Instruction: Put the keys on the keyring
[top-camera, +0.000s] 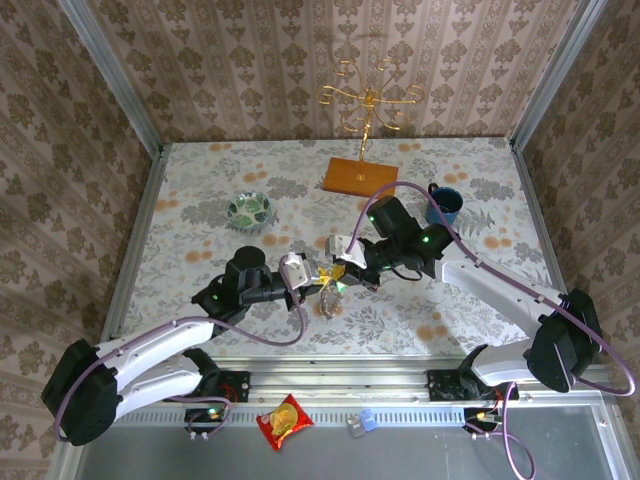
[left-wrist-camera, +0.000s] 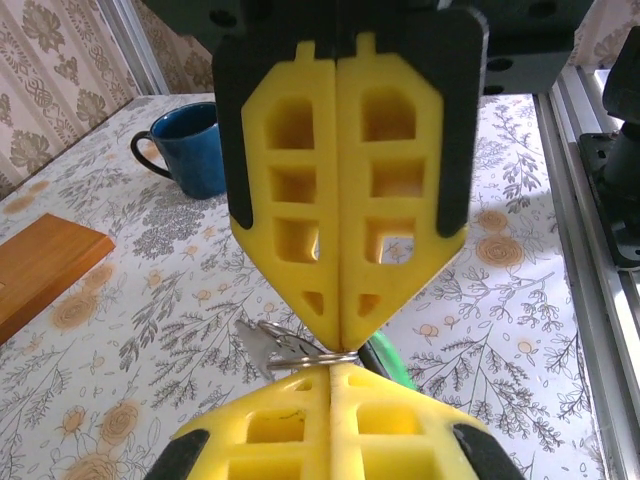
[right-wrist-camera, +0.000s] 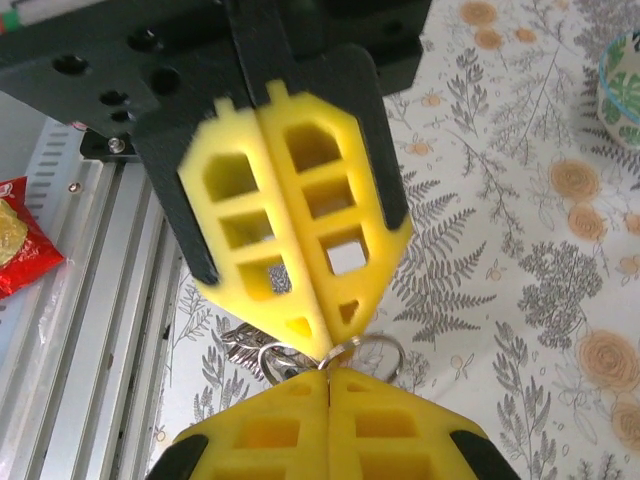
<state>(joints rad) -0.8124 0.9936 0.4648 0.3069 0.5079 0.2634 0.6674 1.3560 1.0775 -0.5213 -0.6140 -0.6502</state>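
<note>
My two grippers meet tip to tip above the middle of the table. The left gripper (top-camera: 318, 273) (left-wrist-camera: 335, 368) is shut, and so is the right gripper (top-camera: 346, 268) (right-wrist-camera: 328, 372). Both pinch the small metal ring of the keyring (left-wrist-camera: 300, 353) (right-wrist-camera: 378, 348) between their yellow fingertips. In the left wrist view the right gripper (left-wrist-camera: 340, 335) points down at mine. A silver key (left-wrist-camera: 256, 345) hangs left of the ring, and a green key head (left-wrist-camera: 388, 365) pokes out behind it. In the right wrist view the keys (right-wrist-camera: 243, 345) bunch left of the tips. Something shiny dangles beneath the grippers (top-camera: 330, 300).
A blue mug (top-camera: 444, 203) (left-wrist-camera: 195, 150) stands at the back right and a patterned bowl (top-camera: 249, 211) at the back left. The gold wire stand (top-camera: 368, 100) rises from a wooden base (top-camera: 359, 176). A red snack packet (top-camera: 285, 421) lies on the near rail.
</note>
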